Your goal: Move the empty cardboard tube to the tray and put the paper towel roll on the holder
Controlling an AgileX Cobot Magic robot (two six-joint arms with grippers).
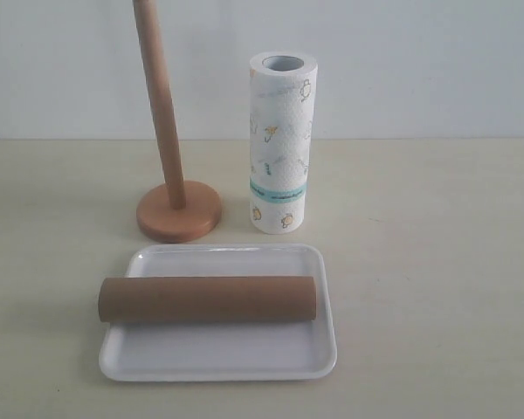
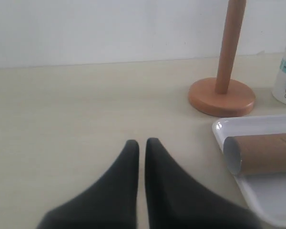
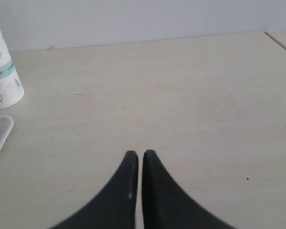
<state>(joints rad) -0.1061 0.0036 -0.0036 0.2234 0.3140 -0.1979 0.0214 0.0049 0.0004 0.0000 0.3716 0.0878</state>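
Observation:
The empty cardboard tube (image 1: 208, 299) lies crosswise on the white tray (image 1: 218, 358) at the front of the table. Its open end (image 2: 232, 155) shows in the left wrist view, over the tray's rim (image 2: 220, 128). Behind the tray the wooden holder (image 1: 178, 214) stands with its bare pole upright. The paper towel roll (image 1: 281, 144) stands on end on the table just right of the holder. My left gripper (image 2: 142, 143) is shut and empty over bare table, left of the tray. My right gripper (image 3: 140, 154) is shut and empty, right of the roll (image 3: 2, 81). Neither gripper shows in the exterior view.
A pale wooden tabletop (image 1: 437, 262) runs back to a white wall. A seam or table edge (image 3: 280, 43) shows at the far corner in the right wrist view.

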